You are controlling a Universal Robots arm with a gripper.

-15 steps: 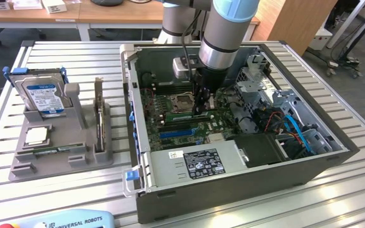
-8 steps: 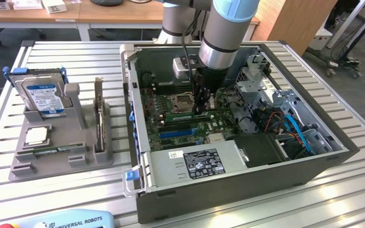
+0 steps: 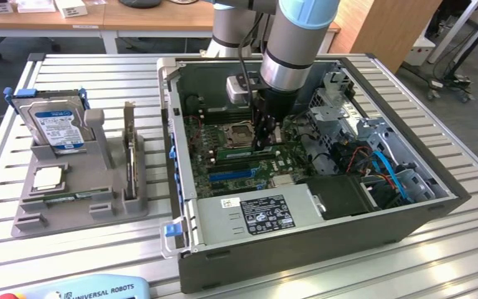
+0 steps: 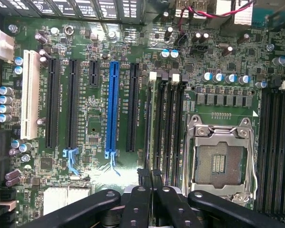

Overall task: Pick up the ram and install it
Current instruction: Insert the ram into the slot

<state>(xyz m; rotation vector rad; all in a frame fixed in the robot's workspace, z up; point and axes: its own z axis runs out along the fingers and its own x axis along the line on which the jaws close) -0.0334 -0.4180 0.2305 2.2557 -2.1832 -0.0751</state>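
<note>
My gripper (image 3: 263, 144) reaches down into the open computer case (image 3: 181, 187), just beside the empty CPU socket (image 3: 236, 132). Its black fingers (image 4: 137, 199) are shut on the ram (image 4: 147, 123). The ram is a thin green stick seen edge-on, lined up with the memory slot closest to the long black expansion slots. In the exterior view the ram (image 3: 236, 151) shows as a short green strip at the fingertips, low on the motherboard. Whether it is fully seated in the slot I cannot tell.
On the exterior view's left, a grey holder (image 3: 81, 212) carries a blue-labelled hard drive (image 3: 56, 128), an upright expansion card (image 3: 129, 146), a CPU (image 3: 46, 179) and another thin green stick (image 3: 65, 198). The power supply (image 3: 256, 215) and drive cables (image 3: 388, 174) crowd the case.
</note>
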